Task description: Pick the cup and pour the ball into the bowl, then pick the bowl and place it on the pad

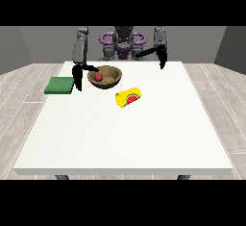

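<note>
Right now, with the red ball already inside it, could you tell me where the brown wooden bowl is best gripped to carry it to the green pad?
Probably at the rim of the brown wooden bowl on the view's left. It sits upright and open, leaving that thin edge free, and the hand at the view's left is right beside it, between bowl and green pad. Keep it level for the red ball.

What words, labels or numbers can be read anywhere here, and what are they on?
None can be read.
The yellow cup, lying on its side on the table, has a red and white mark, but no letters can be made out.
The bowl, ball and green pad are plain.
</note>
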You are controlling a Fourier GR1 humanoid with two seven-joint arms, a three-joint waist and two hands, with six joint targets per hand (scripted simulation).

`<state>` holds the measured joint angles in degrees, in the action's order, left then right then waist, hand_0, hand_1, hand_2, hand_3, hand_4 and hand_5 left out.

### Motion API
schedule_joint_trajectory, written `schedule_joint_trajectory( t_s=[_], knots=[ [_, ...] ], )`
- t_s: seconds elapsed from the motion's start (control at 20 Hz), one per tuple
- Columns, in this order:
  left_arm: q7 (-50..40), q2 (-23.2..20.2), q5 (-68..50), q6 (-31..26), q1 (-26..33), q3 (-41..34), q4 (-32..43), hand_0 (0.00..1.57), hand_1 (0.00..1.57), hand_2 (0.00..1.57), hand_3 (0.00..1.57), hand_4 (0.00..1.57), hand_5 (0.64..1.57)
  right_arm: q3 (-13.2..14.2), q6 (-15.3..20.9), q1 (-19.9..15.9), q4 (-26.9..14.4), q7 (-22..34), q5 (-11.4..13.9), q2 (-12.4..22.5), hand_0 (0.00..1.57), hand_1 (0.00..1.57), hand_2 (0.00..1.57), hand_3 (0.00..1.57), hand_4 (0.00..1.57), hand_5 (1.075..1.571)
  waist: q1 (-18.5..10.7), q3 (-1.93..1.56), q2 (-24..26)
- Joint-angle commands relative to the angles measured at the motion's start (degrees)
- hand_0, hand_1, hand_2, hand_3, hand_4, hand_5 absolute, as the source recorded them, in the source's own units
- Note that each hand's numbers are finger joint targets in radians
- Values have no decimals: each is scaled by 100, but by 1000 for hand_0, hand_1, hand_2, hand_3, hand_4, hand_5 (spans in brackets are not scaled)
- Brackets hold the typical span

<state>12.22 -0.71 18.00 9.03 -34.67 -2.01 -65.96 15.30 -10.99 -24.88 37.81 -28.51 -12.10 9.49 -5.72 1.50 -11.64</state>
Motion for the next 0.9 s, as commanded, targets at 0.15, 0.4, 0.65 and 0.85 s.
schedule_joint_trajectory(
  t_s=[0.15, 0.4, 0.65, 0.85],
  knots=[
    [-187, 20, 60, -19, -7, 142, -89, 0, 0, 0, 0, 0, 1561, 95, 221, -326, -341, 428, -177, -234, 0, 0, 0, 0, 242, 1532, -206, -152, -91],
    [24, -453, -282, -337, 137, -326, 243, 0, 0, 0, 0, 0, 1564, -138, 329, -384, -15, 904, -153, -376, 0, 0, 0, 0, 362, 1546, 187, -148, 350],
    [-301, -160, -189, -366, 329, 73, -311, 0, 0, 0, 0, 0, 1564, -69, 476, -293, -607, 224, -140, -630, 0, 0, 0, 0, 366, 1547, -176, -154, 238],
    [-139, -290, -199, -358, 92, -47, -176, 0, 0, 0, 0, 0, 1567, -259, 1378, -425, -699, 1111, 299, -330, 1570, 1570, 1571, 823, 656, 1570, -214, -145, 47]
  ],
)
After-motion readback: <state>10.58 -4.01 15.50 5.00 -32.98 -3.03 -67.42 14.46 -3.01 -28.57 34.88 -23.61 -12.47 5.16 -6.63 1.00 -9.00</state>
